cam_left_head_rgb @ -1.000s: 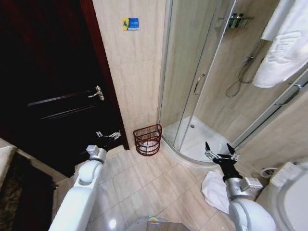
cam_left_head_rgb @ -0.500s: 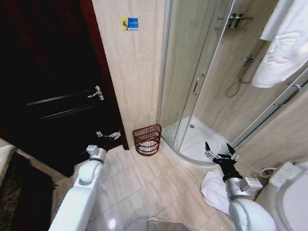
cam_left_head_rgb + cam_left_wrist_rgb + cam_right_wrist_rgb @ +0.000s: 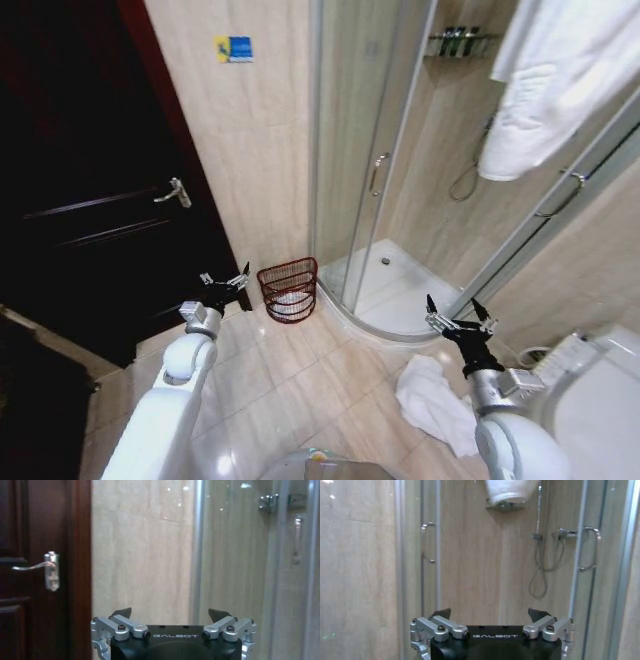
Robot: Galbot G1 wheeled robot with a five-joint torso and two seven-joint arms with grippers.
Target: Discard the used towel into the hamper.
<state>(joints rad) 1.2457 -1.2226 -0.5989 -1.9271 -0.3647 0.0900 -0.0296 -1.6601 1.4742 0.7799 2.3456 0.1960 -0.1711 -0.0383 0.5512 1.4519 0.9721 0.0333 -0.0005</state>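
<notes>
A hotel-style bathroom seen from the robot's head, looking down at a beige tiled floor [image 3: 300, 380]. Straight ahead, against the tiled wall beside a dark wooden door [image 3: 80, 200], stands the hamper [image 3: 289, 290], a small round red-brown wire basket with an open top; something pale lies in its bottom. Just to its right is a curved glass shower enclosure [image 3: 365, 180] with a white tray.

The used towel [image 3: 432, 403] lies crumpled on the floor at the lower right, a white heap near the robot's right side, well apart from the hamper. White towels hang high on the right, and the edge of a toilet [image 3: 600, 420] shows at the far right.

Both arms are raised and idle. The left gripper [image 3: 226, 280] is held up in front of the door, close to the hamper's left side in this view, its fingers spread and holding nothing. The right gripper [image 3: 451, 314] hovers above the towel, pointing toward the shower, its fingers also spread wide and empty.

The towel looks soft, light and floppy, so it will probably sag and trail when lifted. A sensible hold would be a pinch on a raised fold near the middle of the heap, so that less cloth hangs down and catches on the hamper's wire rim. It is neither fragile nor slippery.
</notes>
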